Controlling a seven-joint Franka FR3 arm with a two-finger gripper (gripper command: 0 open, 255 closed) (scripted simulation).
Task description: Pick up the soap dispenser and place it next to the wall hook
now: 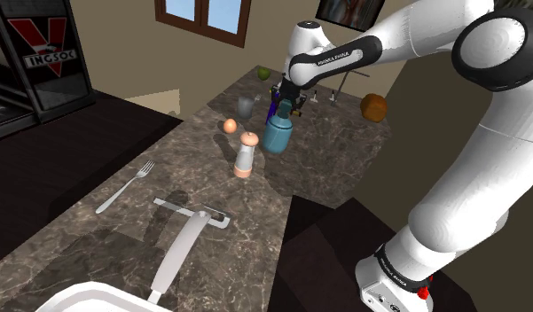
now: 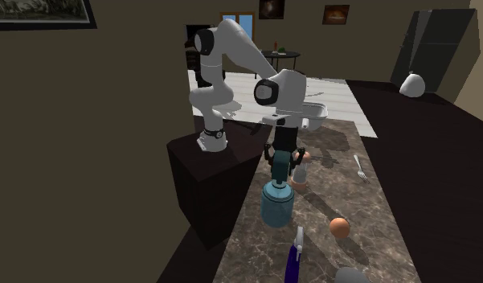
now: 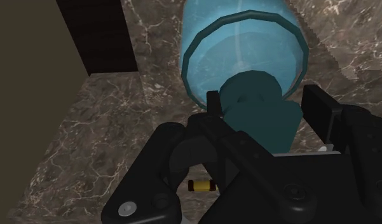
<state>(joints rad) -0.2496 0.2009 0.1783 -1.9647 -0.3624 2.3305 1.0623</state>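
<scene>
The soap dispenser (image 1: 278,135) is a light blue bottle with a dark teal pump head, standing upright on the brown marble counter (image 1: 167,168). In the second exterior view the soap dispenser (image 2: 277,203) stands near the counter's edge by the stand. My black gripper (image 1: 285,105) comes down from above, open around the pump head. In the wrist view both fingers of the gripper (image 3: 266,108) stand open on either side of the teal pump, with the bottle body of the soap dispenser (image 3: 243,51) beyond it. A purple-blue hook-like item (image 2: 292,261) lies on the counter just past the bottle.
A shaker (image 1: 246,152) stands close beside the bottle, with an orange egg-shaped ball (image 1: 230,125) and a grey cup (image 1: 246,106) near it. A fork (image 1: 125,186), a faucet (image 1: 180,248) and a white sink (image 1: 78,297) are nearer. An orange fruit (image 1: 373,106) sits far right.
</scene>
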